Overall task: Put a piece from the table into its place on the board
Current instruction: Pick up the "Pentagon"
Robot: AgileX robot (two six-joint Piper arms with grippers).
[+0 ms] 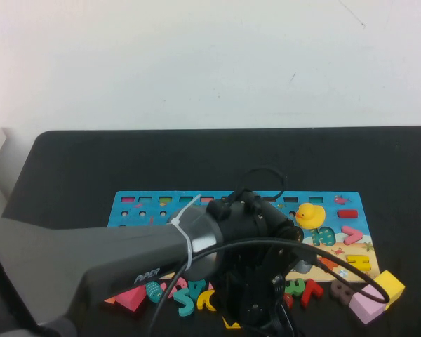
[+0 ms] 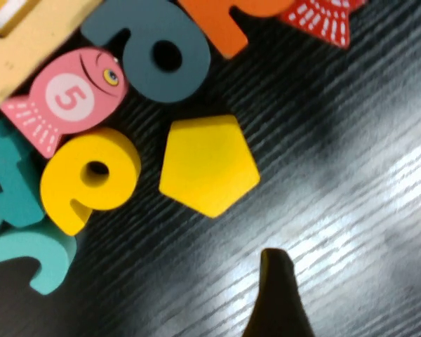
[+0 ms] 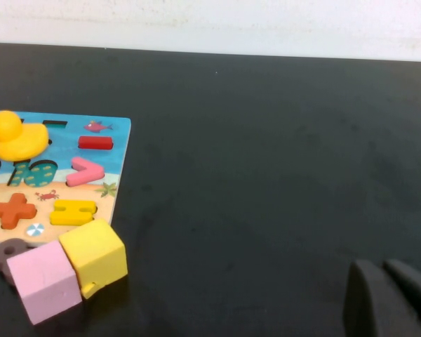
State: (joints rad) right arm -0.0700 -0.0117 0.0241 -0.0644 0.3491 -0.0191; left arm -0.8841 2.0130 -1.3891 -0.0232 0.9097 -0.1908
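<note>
My left gripper [image 2: 277, 295] hangs open at the worktop's [image 2: 351, 140] near edge, just over the pentagon [image 2: 209, 165], which lies flat and untouched among loose numbers. At two o'clock sit two cubes [image 1: 379, 295]. Beyond lies the board [image 1: 337, 210]. My right gripper [image 3: 389, 298] is parked, fingers together.

Plain yellow pentagon [image 2: 209, 166] on streaky black table [image 2: 351, 126]; pink fish piece [image 2: 64, 98], white-striped tail, numbered 5.
</note>
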